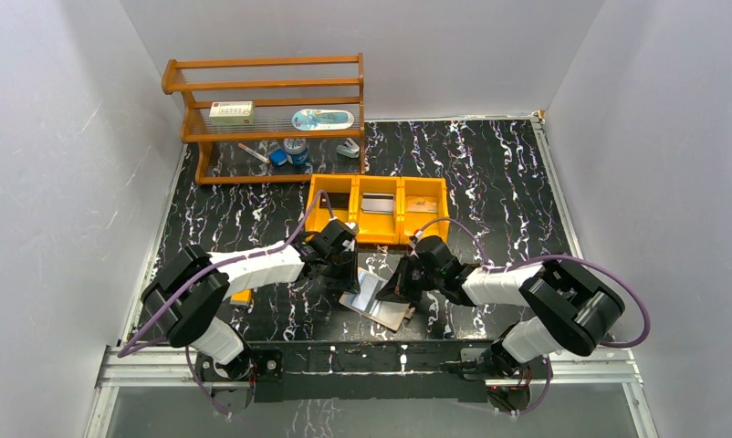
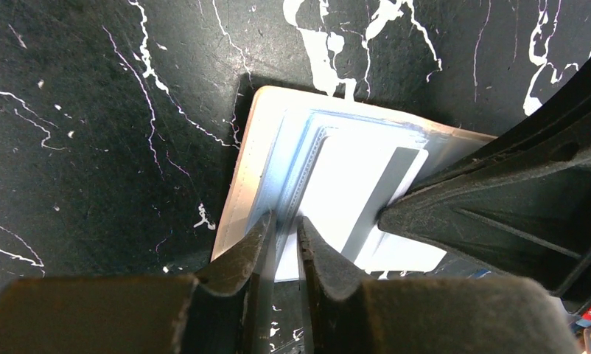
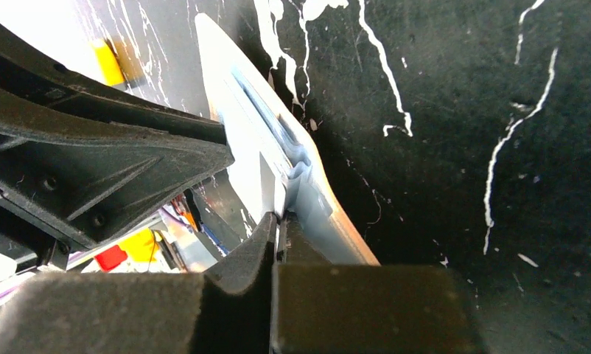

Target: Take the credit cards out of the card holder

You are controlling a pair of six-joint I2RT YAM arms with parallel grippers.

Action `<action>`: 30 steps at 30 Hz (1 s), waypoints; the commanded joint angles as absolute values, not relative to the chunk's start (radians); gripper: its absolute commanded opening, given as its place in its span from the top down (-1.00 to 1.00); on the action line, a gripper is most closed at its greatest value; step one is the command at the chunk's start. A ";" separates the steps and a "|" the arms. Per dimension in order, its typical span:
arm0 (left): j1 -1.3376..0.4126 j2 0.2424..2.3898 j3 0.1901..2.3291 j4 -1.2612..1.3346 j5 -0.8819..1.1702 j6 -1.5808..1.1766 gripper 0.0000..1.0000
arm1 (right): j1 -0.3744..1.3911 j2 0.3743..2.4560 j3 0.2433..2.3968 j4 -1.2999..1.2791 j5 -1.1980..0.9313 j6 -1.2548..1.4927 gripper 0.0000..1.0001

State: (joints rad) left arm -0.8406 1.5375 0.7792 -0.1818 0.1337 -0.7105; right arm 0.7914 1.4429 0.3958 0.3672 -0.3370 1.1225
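Starting at the right gripper [image 3: 280, 225]: its jaws are together, clamped on the bluish sleeve edge of the holder [image 2: 242, 193]. Whether a card edge is also in that pinch cannot be told. In the right wrist view the holder appears edge-on, with its tan outer face toward the tabletop [image 2: 93, 147].

Left gripper [image 2: 284, 240] – jaws stand a narrow gap apart, tips at the opposite edge of the holder. Pale material shows in the gap; whether the jaws actually clamp it cannot be told. The two grippers face each other across the holder, close together.

The holder lies spread open on the tabletop near the front edge, between the arms, clear sleeves facing up. One pale card [image 2: 351, 177] with a grey stripe sits inside the sleeve.

Behind the holder stands an orange tray [image 1: 378, 239] with three compartments – a grey card [image 1: 377, 204] lies in the middle one, a brownish card [image 1: 423, 206] in the right one. A wooden rack [image 1: 262, 87] stands at the rear left.
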 commanded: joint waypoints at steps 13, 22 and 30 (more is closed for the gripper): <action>-0.854 1.602 0.748 -0.282 0.048 -0.707 0.76 | 0.753 1.356 0.357 0.364 -0.462 1.087 0.88; -0.854 1.600 0.749 -0.291 0.040 -0.710 0.78 | 0.720 1.342 0.315 0.328 -0.502 1.068 0.86; -0.854 1.597 0.751 -0.297 0.035 -0.709 0.79 | 0.685 1.317 0.316 0.253 -0.514 1.007 0.89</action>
State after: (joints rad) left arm -0.8528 1.5578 0.7853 -0.1696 0.1280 -0.7361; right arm 0.7048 1.3445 0.3103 0.3199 -0.4793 1.0813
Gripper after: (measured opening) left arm 0.110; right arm 0.068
